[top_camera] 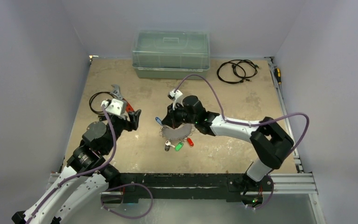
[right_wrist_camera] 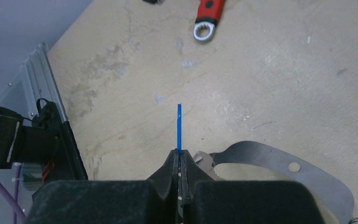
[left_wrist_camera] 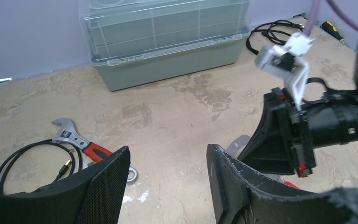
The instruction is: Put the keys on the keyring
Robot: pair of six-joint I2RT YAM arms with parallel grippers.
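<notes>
My right gripper (top_camera: 167, 122) is shut on a blue-tagged key. In the right wrist view its blue tag (right_wrist_camera: 179, 127) shows edge-on as a thin line sticking out of the closed fingertips (right_wrist_camera: 179, 154). The blue tag (top_camera: 158, 120) also shows in the top view. The keyring (right_wrist_camera: 279, 158), a flat grey metal loop, lies on the table just right of these fingers, with a silver key (right_wrist_camera: 208, 163) at its end. More keys with green (top_camera: 179, 146) and red (top_camera: 190, 142) tags lie at the ring (top_camera: 177, 134). My left gripper (top_camera: 134, 117) is open and empty, left of the ring (left_wrist_camera: 168, 156).
A clear plastic box (top_camera: 171, 53) stands at the back. A black cable coil (top_camera: 237, 71) and a screwdriver (top_camera: 277, 74) lie at the back right. A red-handled wrench (top_camera: 121, 100) and another black cable (top_camera: 95, 100) lie at the left.
</notes>
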